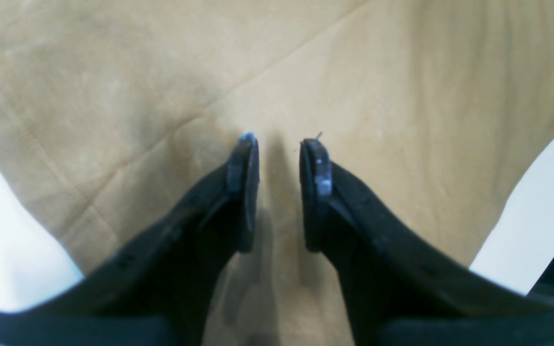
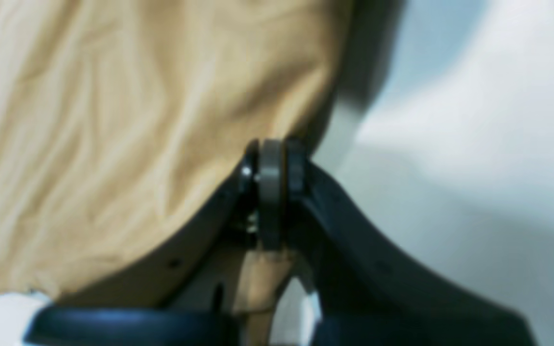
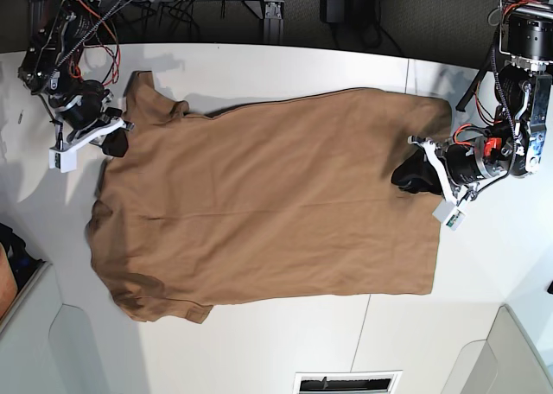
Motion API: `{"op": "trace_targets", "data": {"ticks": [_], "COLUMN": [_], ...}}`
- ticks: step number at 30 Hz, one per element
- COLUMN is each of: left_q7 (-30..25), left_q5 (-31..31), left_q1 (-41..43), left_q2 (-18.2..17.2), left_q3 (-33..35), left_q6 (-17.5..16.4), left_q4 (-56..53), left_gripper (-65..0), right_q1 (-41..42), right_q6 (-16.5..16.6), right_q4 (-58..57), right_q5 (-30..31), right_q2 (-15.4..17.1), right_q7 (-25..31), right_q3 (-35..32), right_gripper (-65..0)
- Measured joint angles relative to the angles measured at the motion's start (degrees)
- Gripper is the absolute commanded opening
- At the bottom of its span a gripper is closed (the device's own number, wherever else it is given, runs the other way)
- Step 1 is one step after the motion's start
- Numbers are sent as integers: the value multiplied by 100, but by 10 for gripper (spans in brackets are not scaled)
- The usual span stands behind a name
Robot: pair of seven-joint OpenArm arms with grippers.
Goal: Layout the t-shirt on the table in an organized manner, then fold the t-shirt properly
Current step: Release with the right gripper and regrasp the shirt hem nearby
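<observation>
The t-shirt (image 3: 268,200) is spread nearly flat, unfolded, across the table (image 3: 259,61), its left edge clamped by the right gripper (image 2: 271,158); the left gripper (image 1: 279,144), parted, hovers over its right part.

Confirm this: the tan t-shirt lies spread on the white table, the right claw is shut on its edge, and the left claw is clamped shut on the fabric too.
Not quite. The left claw is open, its fingers apart over the t-shirt, as the left wrist view shows. The rest holds: the shirt lies spread on the table, and the right claw is shut on its edge.
</observation>
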Motion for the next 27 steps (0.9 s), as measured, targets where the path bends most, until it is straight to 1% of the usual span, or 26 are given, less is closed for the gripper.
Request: {"op": "trace_targets", "data": {"ticks": [6,9,11,14,18,21,25,27], "left_q7": [109,127,129,144,144,146,144,144], "left_q5": [0,-2,-4,-2,-7,2,2,2], "left_q1": [2,0,2,0,0,2,0,2], "left_q2": [0,0,0,0,0,0,0,0], "left_q3": [0,0,0,0,0,0,0,0], "left_q6": [0,0,0,0,0,0,0,0], "left_q4": [0,0,0,0,0,0,0,0], "left_gripper": [-467,-467,-467,-467,-467,-467,-467,-467], "right_q1": [470,728,802,833,896,905,907,907], "right_q6": [52,144,157,138,-295,-573,-933,-1209], "right_q4": [214,269,269,269,271,273,273,273], "right_q5": [-452,-863,-1156,-1517,-2382,-3132,-3912,-4100], "right_q2": [0,26,85,262,446,487,501,511], "right_q7": [-61,-76,-94,-109,109,129,188,201], "right_q3": [0,-107,-389,-1143,-2358,-3152,-4035,-4382], "right_gripper": [-650,-650,-650,-650,-650,-650,-650,-650]}}
